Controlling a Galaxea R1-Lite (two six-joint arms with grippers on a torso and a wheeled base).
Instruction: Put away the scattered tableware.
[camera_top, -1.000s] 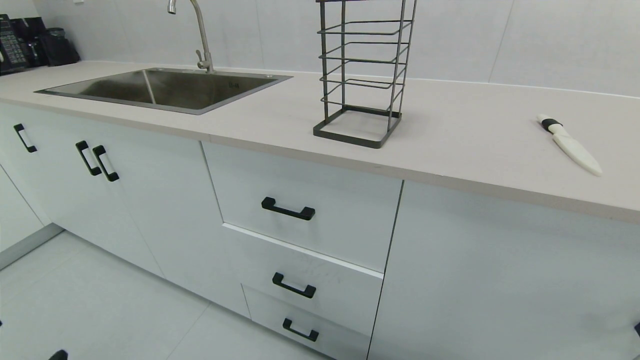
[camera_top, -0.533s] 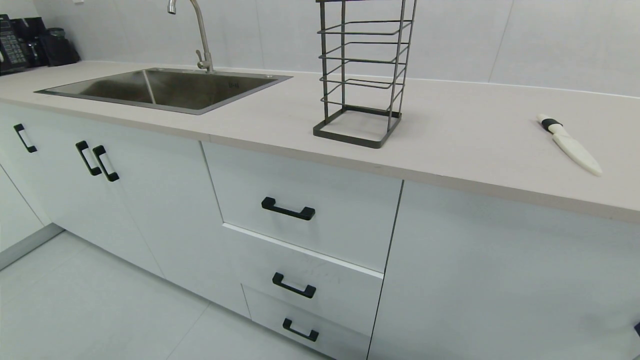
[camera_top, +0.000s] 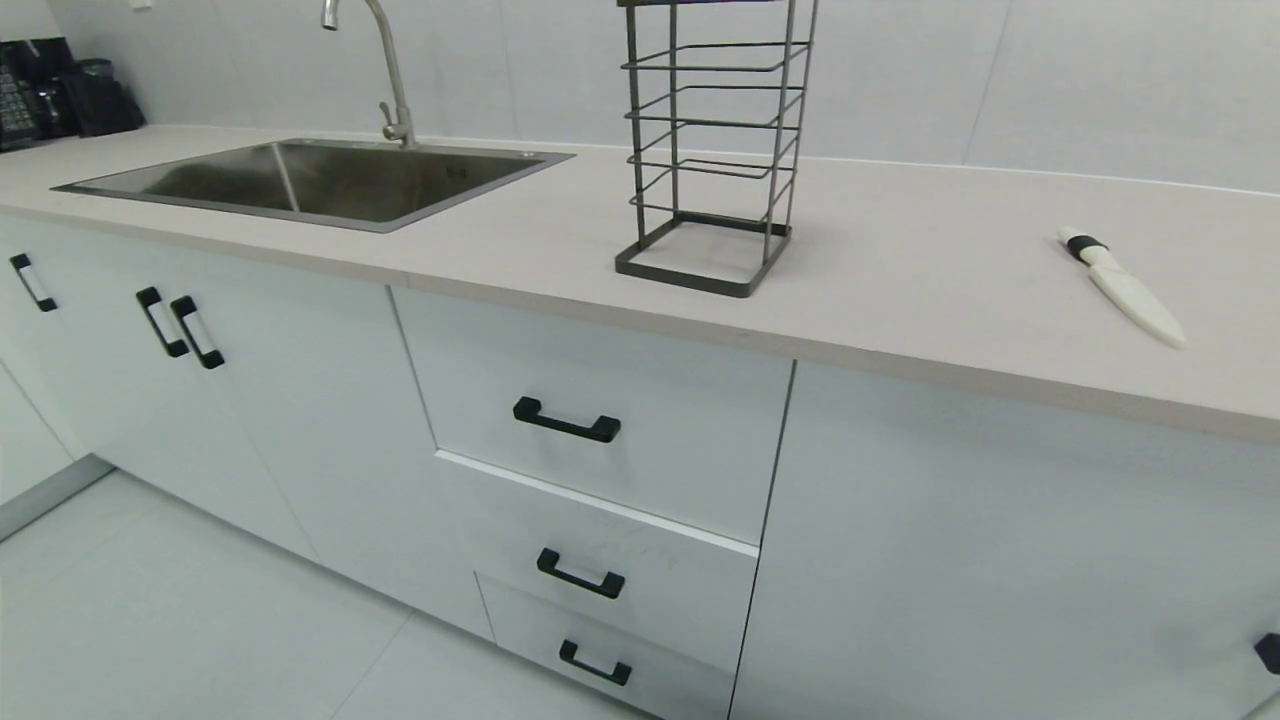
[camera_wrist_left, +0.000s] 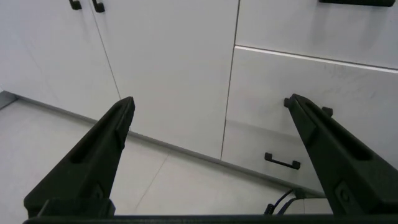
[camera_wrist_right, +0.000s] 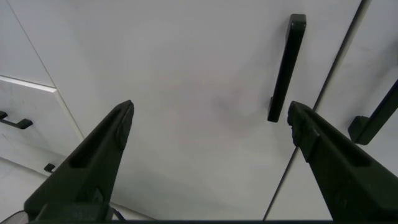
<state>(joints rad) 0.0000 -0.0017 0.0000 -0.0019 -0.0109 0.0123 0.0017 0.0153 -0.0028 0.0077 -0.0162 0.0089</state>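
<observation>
One knife (camera_top: 1122, 287) lies well right of one rack (camera_top: 705, 150), one sink (camera_top: 310, 180) left. Left gripper (camera_wrist_left: 209, 102), right gripper (camera_wrist_right: 210, 107): both wide.

I see one white knife (camera_top: 1121, 287) lying flat on the right side of the counter (camera_top: 900, 260). A black band rings its far end, and its tip angles toward the front edge. Well apart to its left, a tall dark wire rack (camera_top: 705, 150) stands upright.
</observation>
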